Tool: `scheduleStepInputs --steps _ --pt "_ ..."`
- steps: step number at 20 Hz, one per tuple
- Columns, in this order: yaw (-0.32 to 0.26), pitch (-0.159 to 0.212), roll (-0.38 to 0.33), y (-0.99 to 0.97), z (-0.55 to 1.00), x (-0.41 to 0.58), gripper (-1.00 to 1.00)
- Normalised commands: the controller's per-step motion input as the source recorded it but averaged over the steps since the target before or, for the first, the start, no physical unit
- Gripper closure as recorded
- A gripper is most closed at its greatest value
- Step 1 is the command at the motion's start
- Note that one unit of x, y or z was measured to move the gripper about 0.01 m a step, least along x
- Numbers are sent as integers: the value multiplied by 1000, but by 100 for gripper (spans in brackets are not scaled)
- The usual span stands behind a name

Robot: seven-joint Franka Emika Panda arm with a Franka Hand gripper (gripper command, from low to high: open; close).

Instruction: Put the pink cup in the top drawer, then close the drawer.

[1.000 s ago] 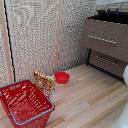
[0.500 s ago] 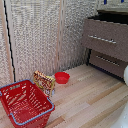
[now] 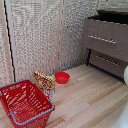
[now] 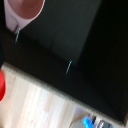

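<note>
The pale pink mug (image 4: 24, 12) shows only in the wrist view, partly cut by the frame edge, inside the dark open top drawer (image 4: 75, 45). Two small silver fittings (image 4: 68, 66) sit on the inner side of the drawer front. A small blurred blue and grey piece (image 4: 92, 122), apart from the mug, looks like part of my base; my gripper's jaws cannot be read. In the exterior view the dark brown dresser (image 3: 107, 42) stands at the right with its top drawer (image 3: 112, 17) pulled open. The gripper does not show there.
A red wire basket (image 3: 24, 104) stands on the wooden floor at the exterior view's lower left. A snack bag (image 3: 44, 81) and a shallow red bowl (image 3: 62, 77) lie beside it. A white part of the robot (image 3: 125, 75) shows at the right edge.
</note>
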Motion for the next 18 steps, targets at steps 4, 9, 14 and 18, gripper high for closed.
scheduleStepInputs --steps 4,9,14,18 --pt "205 148 -351 0 -107 -176 -100" --pt "253 163 -272 0 -191 -95 -100" --pt "253 183 -251 0 -172 -101 -100" --pt "221 183 -273 15 -229 -56 -100"
